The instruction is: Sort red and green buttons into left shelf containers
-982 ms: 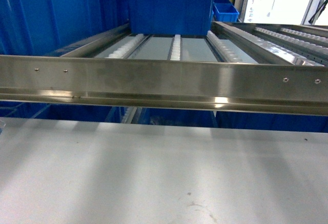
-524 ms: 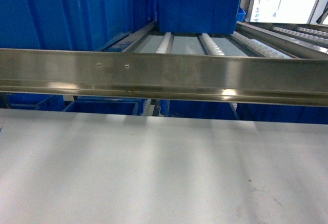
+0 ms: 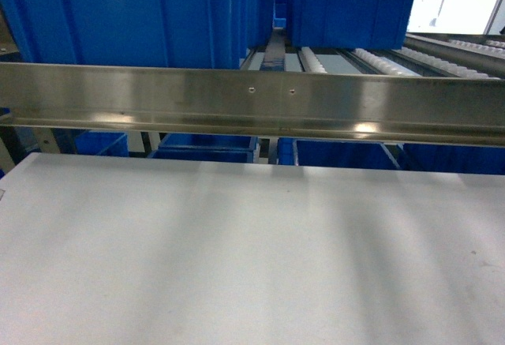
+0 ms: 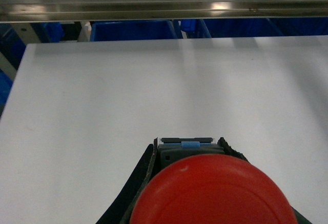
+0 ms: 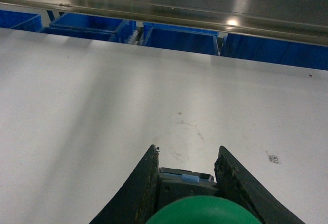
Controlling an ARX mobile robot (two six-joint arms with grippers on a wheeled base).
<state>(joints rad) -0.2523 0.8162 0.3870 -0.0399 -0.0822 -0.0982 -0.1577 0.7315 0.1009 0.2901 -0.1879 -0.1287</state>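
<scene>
Bins point(image 3: 134, 13) come first by size: deep bright-blue tubs with ribbed sides fill the upper left of the head view behind a steel rail point(image 3: 252, 104), with another bin point(image 3: 347, 13) further right on the white rollers point(image 3: 379, 62). More blue shows under the rail, past the far edge of the table point(image 3: 237, 258).

The step in hand looks like the carry: both buttons are picked and the bins are not yet reached. Neither arm shows in the head view. The next move calls for travelling further left along the table, each colour to its own bin; which bin takes which colour I cannot tell.

The red button point(image 4: 210, 190) sits clamped in the left gripper point(image 4: 187, 183), its round cap glossy, a grey body with a small blue tab behind it. The green button point(image 5: 202, 211) is pinched likewise in the right gripper point(image 5: 187, 183), above the bare tabletop.
</scene>
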